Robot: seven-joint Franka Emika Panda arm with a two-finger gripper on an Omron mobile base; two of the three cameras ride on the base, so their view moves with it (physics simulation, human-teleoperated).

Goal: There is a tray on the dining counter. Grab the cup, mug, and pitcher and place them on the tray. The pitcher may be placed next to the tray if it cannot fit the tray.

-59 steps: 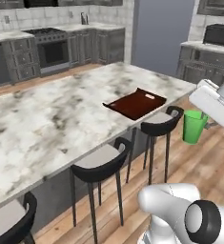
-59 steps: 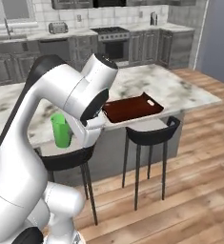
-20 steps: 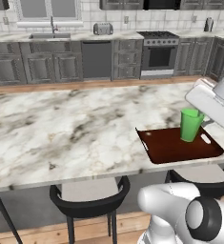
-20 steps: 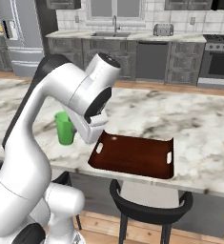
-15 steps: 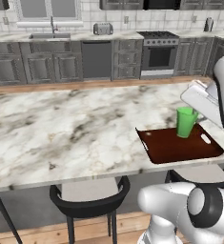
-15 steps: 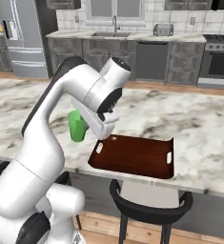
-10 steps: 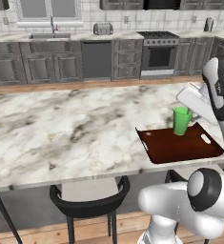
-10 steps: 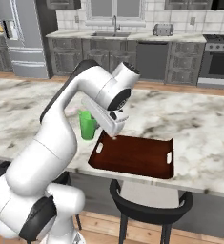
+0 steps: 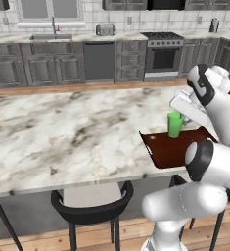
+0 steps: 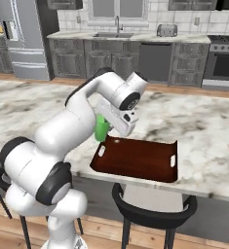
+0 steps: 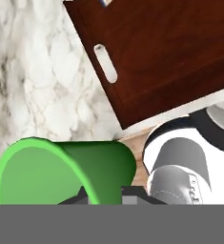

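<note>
Near edge of the counter: two dark bar stools stand tucked under the overhang of the dining counter, one to the left and one below the tray.
Tray: the dark red-brown tray lies flat at the near edge of the marble top, toward its right end in the left base view; pale handle slots show in its short ends, and its floor is bare.
Cup: the green cup hangs upright in the air over the tray's left short end, at the border between tray and marble; in the right base view it sits just above the tray's far left corner, partly behind the arm. I cannot tell how high above the tray it is.
Claw: the gripper is pinching the cup; in the hand view the cup lies across the dark finger tips, its open mouth turned to the left of that view.
Below the cup, hand view: marble, then the tray's rim with one handle slot.
Far side of the counter: bare veined marble runs to the far edge.
Back wall: grey cabinets, a sink under a window, a toaster, a stove and a steel fridge.
</note>
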